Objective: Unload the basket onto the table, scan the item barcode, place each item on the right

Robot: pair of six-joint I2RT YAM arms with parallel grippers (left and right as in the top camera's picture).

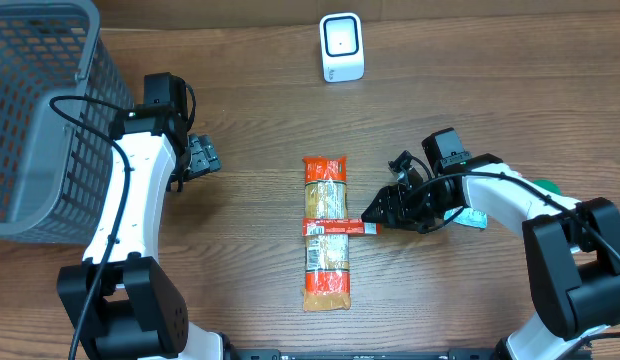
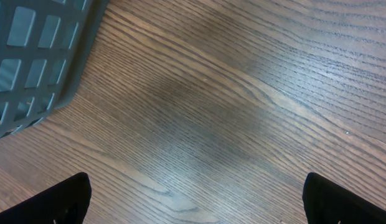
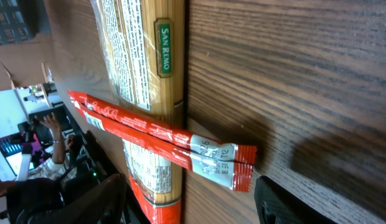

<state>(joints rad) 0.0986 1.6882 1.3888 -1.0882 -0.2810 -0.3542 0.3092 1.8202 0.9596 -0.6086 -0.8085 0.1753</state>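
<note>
Jaws: left gripper (image 1: 204,157) fully released, its two dark fingers (image 2: 56,202) spread wide over bare wood, nothing between them; right gripper (image 1: 378,212) also parted and holding nothing, one dark finger (image 3: 286,202) showing just beside the free end of the sachets (image 1: 336,228). Item: pasta pack (image 1: 326,265), a long, narrow, clear film sleeve with orange-red ends, straw-coloured strands visible inside, fine print and a small green rectangular label on its face; it lies flat at mid-worktop, lengthwise toward the near edge. Sachets: two slim, glossy red strips with crimped ends and printed date digits, laid crosswise over the pack's middle, one end overhanging its right side onto the wood. Scanner (image 1: 342,47): small white rounded block with a dark-framed window, standing near the far edge, well apart from the pack. Basket (image 1: 40,120): grey plastic, open square lattice walls, at the far left corner. Green object (image 1: 545,186): mostly hidden behind the right arm, kind not discernible. Worktop (image 1: 260,100): brown wood-grain finish, matt, with long wavy streaks. Room: seen only at the edge of the right wrist view, blurred, with lit screens and a seated person (image 3: 53,127).
</note>
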